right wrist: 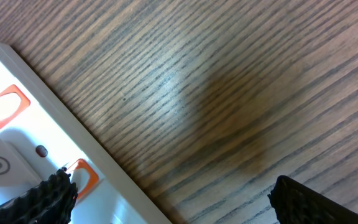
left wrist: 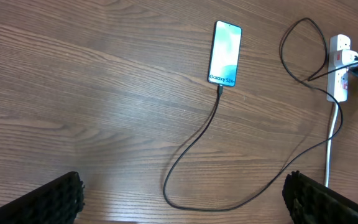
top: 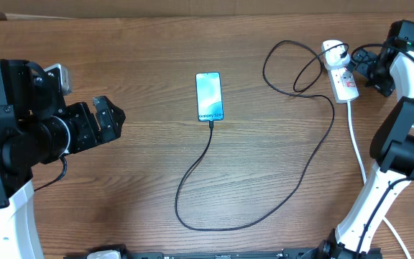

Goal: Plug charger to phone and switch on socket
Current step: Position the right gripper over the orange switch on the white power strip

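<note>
The phone [top: 209, 96] lies flat mid-table with its screen lit, also in the left wrist view [left wrist: 224, 53]. The charger [top: 192, 169], a thin black cable, meets the phone's near short end, loops toward the front edge and runs right to a white plug on the socket [top: 342, 78]. The socket is a white strip with orange-red switches [right wrist: 5, 106]. My right gripper [top: 364, 72] hovers open at the socket's right side, one finger [right wrist: 42, 202] over a switch. Far to the left, my left gripper [top: 110, 119] stands open and holds nothing.
The socket's thick white cord [top: 356, 140] runs toward the front edge beside the right arm's base. A loose cable loop [top: 293, 68] lies just left of the socket. Bare wooden table [top: 121, 187] shows between the left gripper and the phone.
</note>
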